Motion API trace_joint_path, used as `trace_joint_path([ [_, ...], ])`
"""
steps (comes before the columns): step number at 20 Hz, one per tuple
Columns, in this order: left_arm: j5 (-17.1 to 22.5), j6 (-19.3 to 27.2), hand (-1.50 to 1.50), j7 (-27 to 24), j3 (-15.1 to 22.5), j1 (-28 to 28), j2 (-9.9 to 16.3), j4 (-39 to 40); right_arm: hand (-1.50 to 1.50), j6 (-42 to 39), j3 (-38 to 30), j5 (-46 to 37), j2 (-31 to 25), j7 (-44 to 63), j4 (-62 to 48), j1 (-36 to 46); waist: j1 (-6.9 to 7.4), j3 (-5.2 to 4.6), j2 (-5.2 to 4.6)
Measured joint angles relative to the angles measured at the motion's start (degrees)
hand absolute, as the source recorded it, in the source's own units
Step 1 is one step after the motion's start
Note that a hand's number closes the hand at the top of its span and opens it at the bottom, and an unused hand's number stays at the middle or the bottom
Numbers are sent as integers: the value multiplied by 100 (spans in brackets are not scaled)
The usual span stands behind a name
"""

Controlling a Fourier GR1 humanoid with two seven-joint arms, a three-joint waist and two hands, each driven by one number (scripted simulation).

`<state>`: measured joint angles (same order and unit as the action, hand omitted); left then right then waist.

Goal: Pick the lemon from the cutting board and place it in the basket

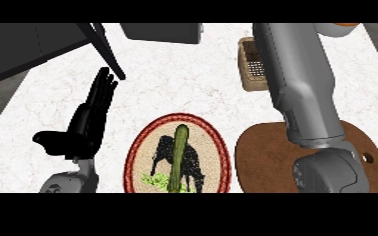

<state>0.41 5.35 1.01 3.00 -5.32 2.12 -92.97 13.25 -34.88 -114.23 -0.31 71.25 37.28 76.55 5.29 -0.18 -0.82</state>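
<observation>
view: head only | position: above the desk (192,75) | facing: steeply down at its top | range: close, forearms entering from the lower edge | overlap: none, single view

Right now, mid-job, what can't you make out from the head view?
- Lemon: not visible anywhere.
- Right hand: out of sight; only the right forearm shows.
- Basket: mostly covered by that forearm, contents unknown.
- Cutting board: partly covered by the forearm, cut off at the lower edge.
- Left hand: open, resting at the left.
</observation>
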Motion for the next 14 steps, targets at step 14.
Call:
trace_joint_path([
  [14,6,23,0,38,-7,114,-7,-129,150,532,-143,189,-6,-64,-233,-484,-87,10,42],
])
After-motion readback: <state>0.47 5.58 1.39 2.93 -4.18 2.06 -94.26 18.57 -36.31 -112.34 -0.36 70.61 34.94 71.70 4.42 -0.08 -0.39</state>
